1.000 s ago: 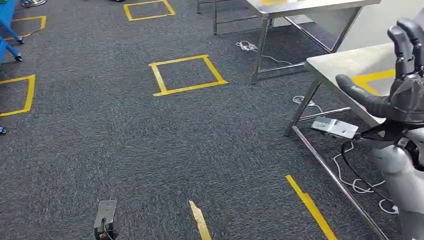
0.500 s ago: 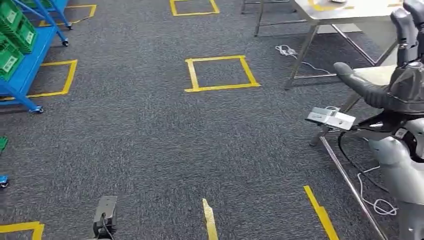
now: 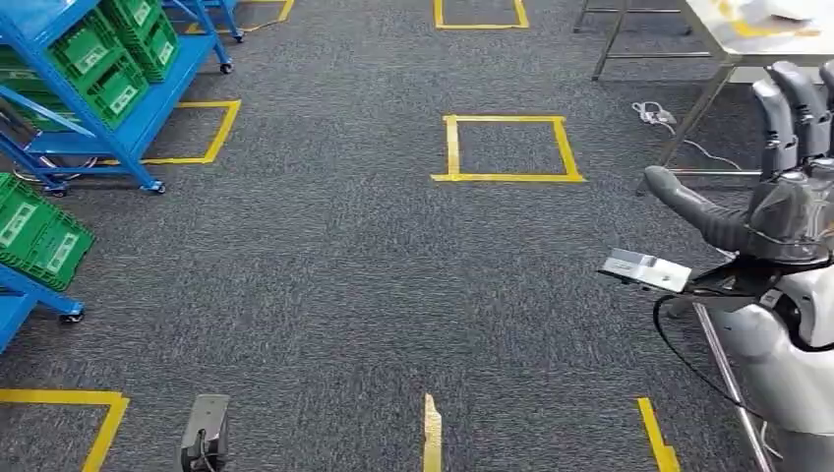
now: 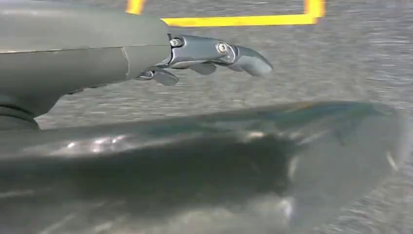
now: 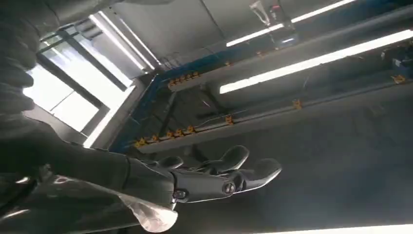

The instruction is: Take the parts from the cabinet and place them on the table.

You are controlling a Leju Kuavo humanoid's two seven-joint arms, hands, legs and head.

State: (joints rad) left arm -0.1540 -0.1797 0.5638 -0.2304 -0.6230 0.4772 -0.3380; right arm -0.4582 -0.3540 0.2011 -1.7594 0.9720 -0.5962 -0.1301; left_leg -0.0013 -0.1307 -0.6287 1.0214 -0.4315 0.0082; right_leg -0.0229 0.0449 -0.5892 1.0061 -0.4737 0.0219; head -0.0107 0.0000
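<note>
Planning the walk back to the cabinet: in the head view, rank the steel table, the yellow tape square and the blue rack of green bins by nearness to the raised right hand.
1. Steel table, just beyond the right hand, on the right.
2. Yellow tape square, on the floor mid-room.
3. Blue rack with green bins, far left.

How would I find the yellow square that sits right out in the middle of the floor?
Start from the dark grey carpet and look between the blue metal cabinet with green plastic bins on one side and the steel table on the other. The complete yellow tape square lies there. Unlike the other yellow outlines, it is whole in view, with nothing standing over it.
</note>
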